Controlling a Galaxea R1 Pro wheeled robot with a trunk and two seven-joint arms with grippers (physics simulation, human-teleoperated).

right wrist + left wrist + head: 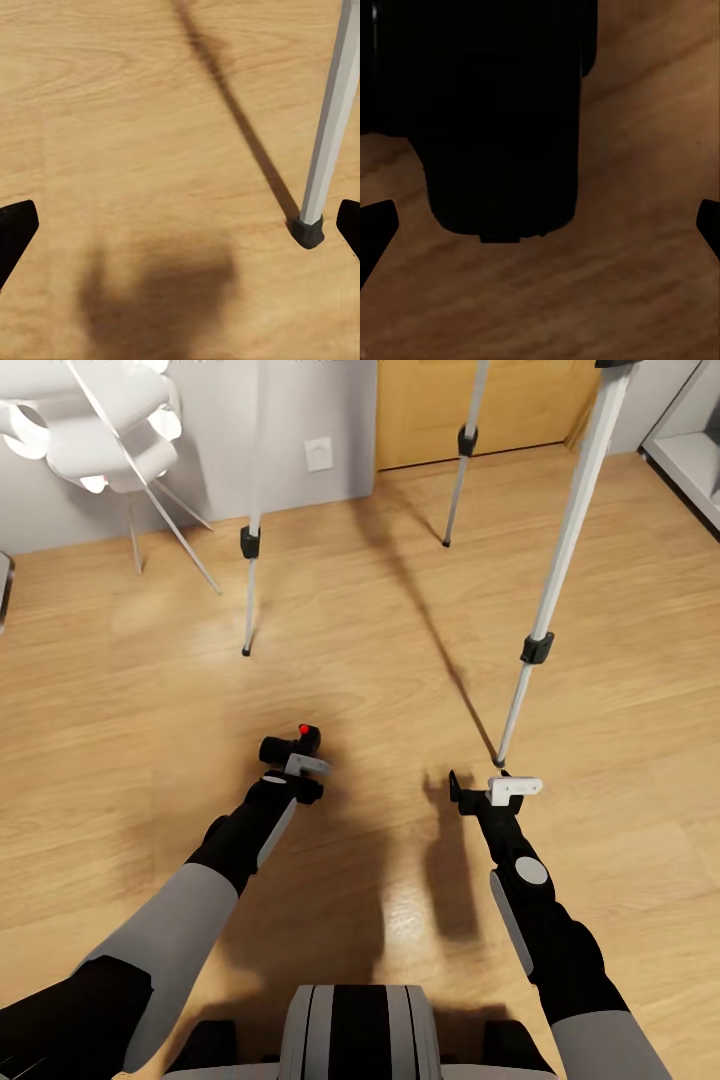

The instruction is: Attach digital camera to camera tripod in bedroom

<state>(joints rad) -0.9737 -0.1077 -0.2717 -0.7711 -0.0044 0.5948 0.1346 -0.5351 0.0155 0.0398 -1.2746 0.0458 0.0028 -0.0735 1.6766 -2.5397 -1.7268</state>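
The left gripper (290, 752) is open at the camera (293, 744), a small black body with a red button on top, on the wood floor (380, 660) between the robot and the tripod (560, 560). In the left wrist view the camera (495, 112) is a dark block close to the lens, the jaws there spread apart. The right gripper (497, 788) hangs with jaws spread, holding nothing, just beside 1 tripod foot (307, 229). 3 silver-white legs with black joints rise out of frame, so the head is out of sight. As I judge it, the step is grasping: bring the left gripper onto the camera, close on it, and steer clear of the legs.
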